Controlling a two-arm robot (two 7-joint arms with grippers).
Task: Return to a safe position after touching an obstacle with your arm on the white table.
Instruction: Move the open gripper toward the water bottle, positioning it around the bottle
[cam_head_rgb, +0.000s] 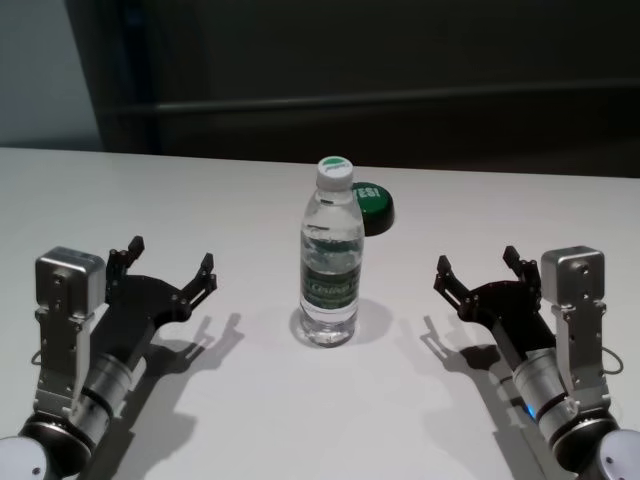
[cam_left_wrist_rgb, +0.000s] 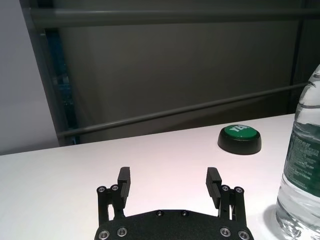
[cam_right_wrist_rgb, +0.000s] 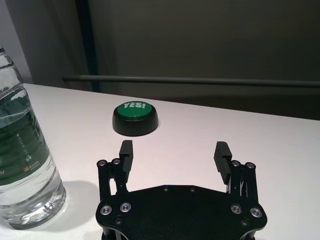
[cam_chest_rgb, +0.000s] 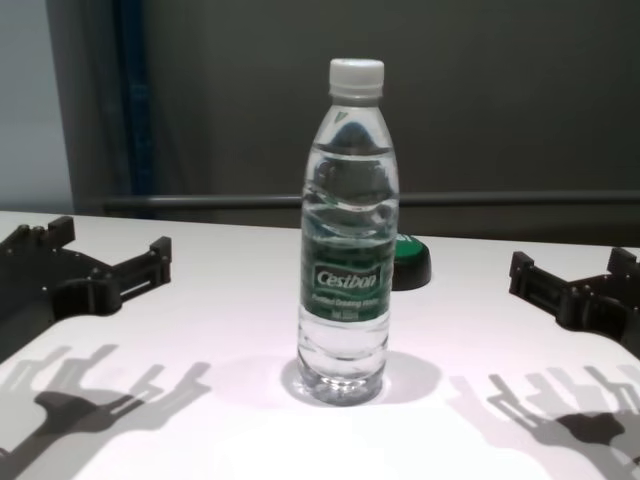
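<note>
A capped water bottle (cam_head_rgb: 331, 258), nearly full of clear water, is stood upright at the middle of the white desk (cam_head_rgb: 250, 400). The left end effector (cam_head_rgb: 168, 267) and right end effector (cam_head_rgb: 478, 270) are held low on either side, well apart from it, fingers spread wide and empty. A green button (cam_head_rgb: 372, 207), seemingly marked "YES!", is partly hidden behind the bottle.

**Two Words on My Table**

On the water bottle (cam_chest_rgb: 346, 240) standing before me, the green label (cam_chest_rgb: 346, 285) carries the brand "Cestbon" in white script; the smaller print beneath it is too fine for me to read. Behind the bottle, the round green button (cam_right_wrist_rgb: 135, 117) reads "YES!" in white capitals.
</note>
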